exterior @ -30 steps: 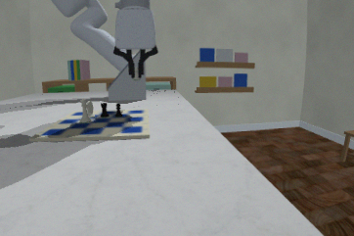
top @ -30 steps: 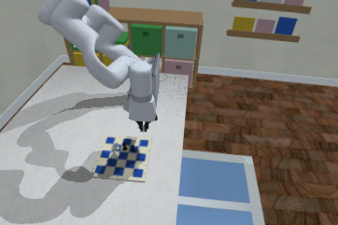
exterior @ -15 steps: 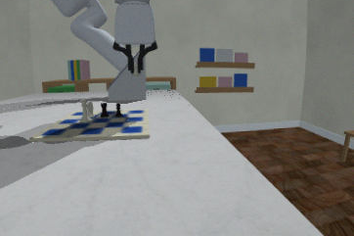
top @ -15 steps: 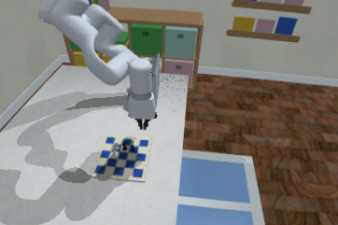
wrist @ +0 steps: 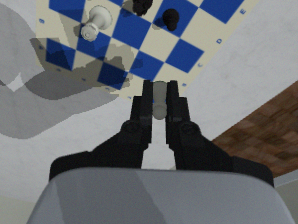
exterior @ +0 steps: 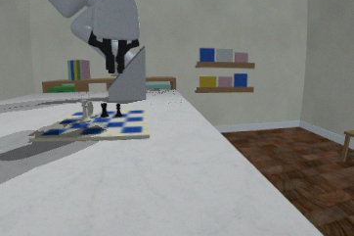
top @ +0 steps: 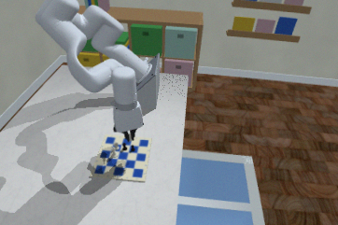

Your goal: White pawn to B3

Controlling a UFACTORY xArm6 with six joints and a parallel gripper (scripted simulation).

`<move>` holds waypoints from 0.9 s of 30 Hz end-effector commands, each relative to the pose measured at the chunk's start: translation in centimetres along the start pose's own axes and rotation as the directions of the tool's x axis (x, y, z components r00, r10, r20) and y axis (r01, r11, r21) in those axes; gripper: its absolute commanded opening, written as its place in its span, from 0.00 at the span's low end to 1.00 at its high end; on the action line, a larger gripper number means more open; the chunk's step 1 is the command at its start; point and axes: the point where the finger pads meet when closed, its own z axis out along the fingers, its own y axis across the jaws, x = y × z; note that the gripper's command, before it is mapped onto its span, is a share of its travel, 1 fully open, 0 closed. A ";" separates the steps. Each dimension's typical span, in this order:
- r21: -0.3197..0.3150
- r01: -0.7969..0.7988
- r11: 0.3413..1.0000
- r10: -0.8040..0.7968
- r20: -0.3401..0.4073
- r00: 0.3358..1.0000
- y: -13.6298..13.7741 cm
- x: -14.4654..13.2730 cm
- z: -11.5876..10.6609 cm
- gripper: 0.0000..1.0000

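Observation:
My gripper point(wrist: 159, 94) point(exterior: 113, 65) point(top: 128, 140) is shut on the white pawn point(wrist: 159, 104) and holds it in the air above the chessboard point(wrist: 220, 44) point(top: 145, 171) point(exterior: 139, 130). In the wrist view the pawn hangs over the board's near edge. The board is small, with blue and cream squares and letters and digits on its rim. A taller white piece point(wrist: 95, 22) point(exterior: 86, 109) point(top: 113, 150) stands on the board. Two black pieces stand near it: one point(wrist: 171, 18) point(exterior: 118, 112) and another point(wrist: 141, 6) point(exterior: 104, 110).
The board lies on a white table point(top: 56, 125) point(exterior: 186, 175) whose right edge drops to a wooden floor point(top: 280, 125). A shelf unit with coloured bins point(top: 179, 41) stands at the back. Two blue panels point(top: 212, 181) lie at the front right.

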 end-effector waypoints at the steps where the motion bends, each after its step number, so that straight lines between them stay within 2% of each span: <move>1: -0.019 0.242 0.970 -0.242 -0.013 0.970 -3.9 -2.0 0.1 0.00; 6: -0.019 0.316 0.949 -0.316 -0.013 0.949 -5.3 -2.5 0.2 0.00; 21: -0.019 0.317 0.948 -0.317 -0.013 0.948 -5.3 -2.5 0.2 0.00; 27: -0.019 0.317 0.948 -0.317 -0.013 0.948 -5.3 -2.5 1.0 0.00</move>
